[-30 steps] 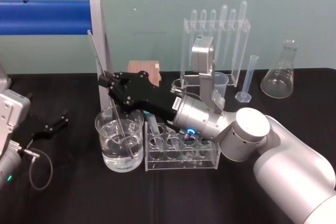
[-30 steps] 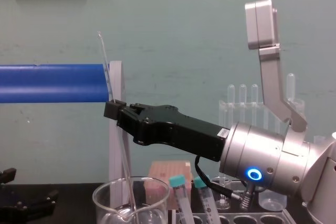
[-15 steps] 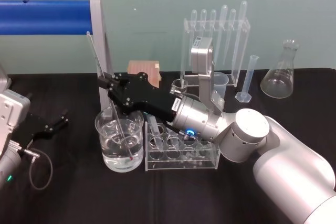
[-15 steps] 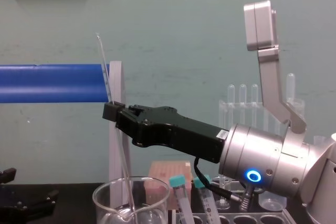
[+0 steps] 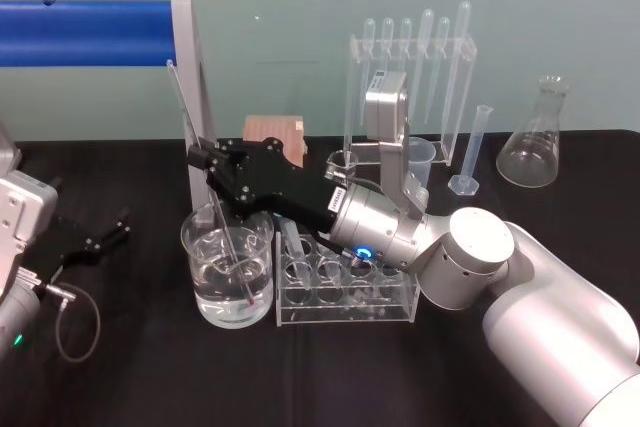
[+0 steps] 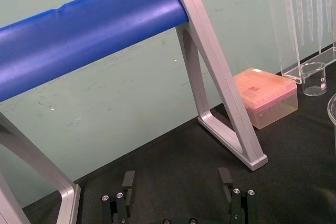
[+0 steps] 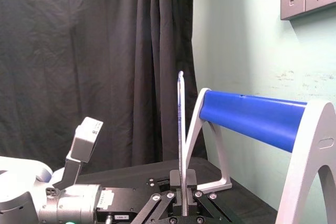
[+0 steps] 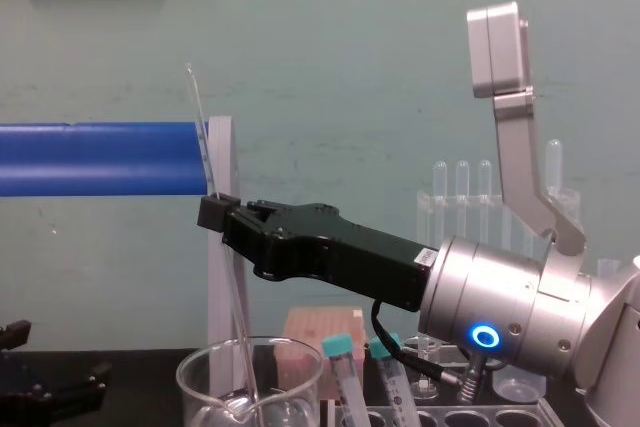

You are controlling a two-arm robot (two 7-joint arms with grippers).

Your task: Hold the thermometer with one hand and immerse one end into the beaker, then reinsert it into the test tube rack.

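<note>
The right gripper (image 5: 206, 159) clamps the thermometer (image 5: 184, 112), whose long axis runs steeply down from the fingers, reddish tip in the beaker (image 5: 189, 252). The test tube rack (image 5: 345, 313) lies below, wristward of the fingers. The left gripper (image 5: 105, 232) rests open, well apart.

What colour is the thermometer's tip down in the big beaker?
Red. The thermometer has a red tip low inside the beaker; the head view shows it best.
</note>
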